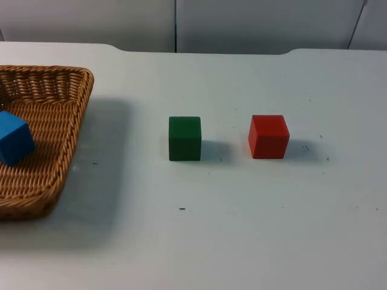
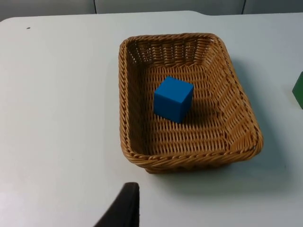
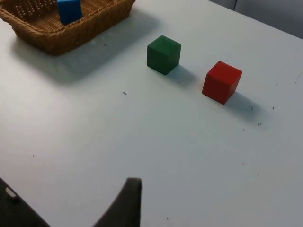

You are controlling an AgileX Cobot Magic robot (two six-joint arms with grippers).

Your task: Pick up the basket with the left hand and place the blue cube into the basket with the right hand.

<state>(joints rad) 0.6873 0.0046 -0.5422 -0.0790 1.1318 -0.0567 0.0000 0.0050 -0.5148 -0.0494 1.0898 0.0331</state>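
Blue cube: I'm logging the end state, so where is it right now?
The blue cube lies inside the basket at the table's left side in the top view, left of the green cube.

A green cube [image 1: 184, 138] and a red cube [image 1: 268, 136] stand side by side on the white surface [image 1: 242, 229], apart from each other with a bare gap between them, the green one on the left in the top view. Each rests flat and casts a soft shadow to its right. Small dark specks, perhaps dirt or scuffs, dot the surface around them. Behind, the surface ends at a grey partition wall [image 1: 254, 24] with vertical seams.
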